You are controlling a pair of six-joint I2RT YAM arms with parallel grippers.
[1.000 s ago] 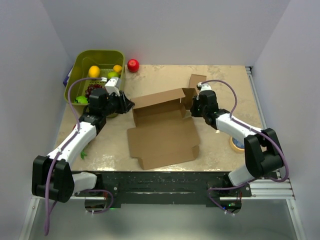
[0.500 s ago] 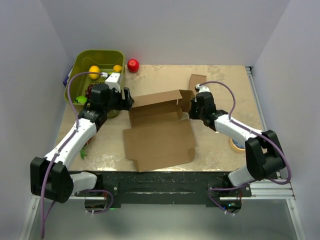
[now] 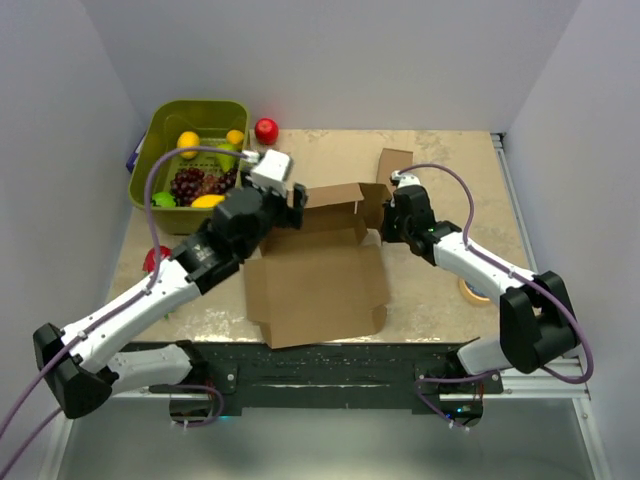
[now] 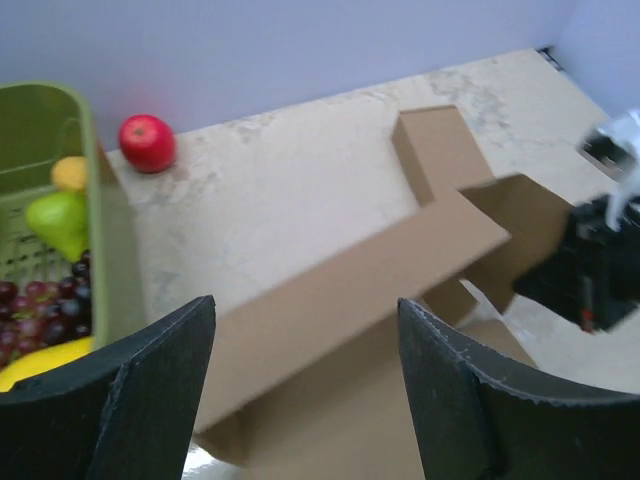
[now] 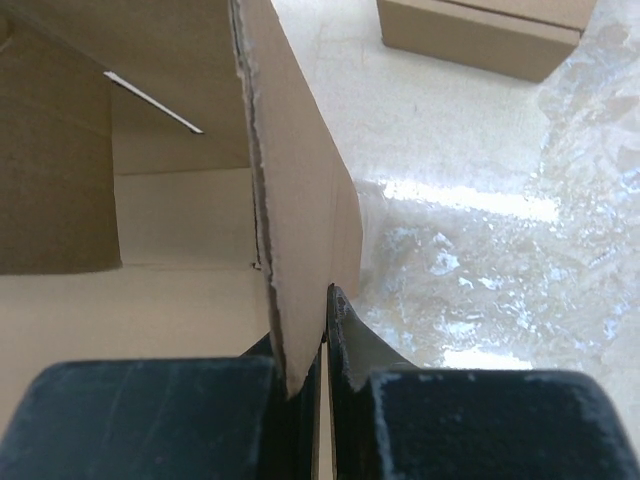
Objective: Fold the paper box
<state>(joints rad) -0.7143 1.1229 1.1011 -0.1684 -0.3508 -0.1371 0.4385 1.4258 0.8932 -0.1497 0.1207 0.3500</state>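
Top external view, near edge first: the left arm and right arm reach from their bases over the beige table. The paper box lies at the centre of the table between the two arms, with its broad flat panel nearest the bases and its far long wall standing upright. A roll of tape sits just beside the right arm, partly hidden by it. A red item shows beside the left arm, too covered to identify. The left jaws stand wide apart and hold nothing, positioned over the far wall near its left end. In the left wrist view the wall's top edge passes below the gap between the fingers. The right jaws are closed on the upright flap at the box's right end; the right wrist view shows the cardboard edge pinched between them. Beyond the paper box, a small cardboard box rests apart from it, toward the far right. At the far left, a green bin holds grapes, a lemon and a pear. A red apple sits on the table just beside the bin.
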